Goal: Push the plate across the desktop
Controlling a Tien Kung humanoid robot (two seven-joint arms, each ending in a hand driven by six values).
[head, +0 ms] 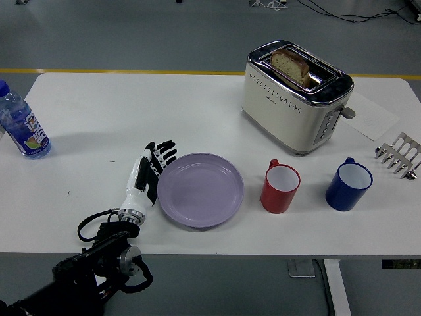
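From the head view, you are looking down on a smooth white desk [197, 112] with rounded far corners. Your left robot hand [150, 168] reaches in from the lower left on a black arm trailing looped cables; the hand has a white shell and black jointed fingers. The fingers are stretched out straight and spread apart, holding nothing, and they lie flat along the left rim of the plate [200, 189], touching it or just beside it; you cannot tell which.

The plate is round, shallow and pale lilac, with a glossy raised rim, and it sits flat near the desk's front edge, a little left of centre. Just right of it stands a red mug [280, 187], white inside, its handle turned toward the far side. Further right is a blue mug [348, 184] of the same shape, well apart from the plate.

Behind the mugs you have a cream toaster [294, 95] with chrome trim and rounded corners, a slice of brown bread [291, 65] standing up in one slot. At the right edge sits a small metal rack [398, 155] with upright prongs, beside a sheet of paper [371, 120]. At the far left stands a clear plastic bottle [22, 122] with a blue cap.
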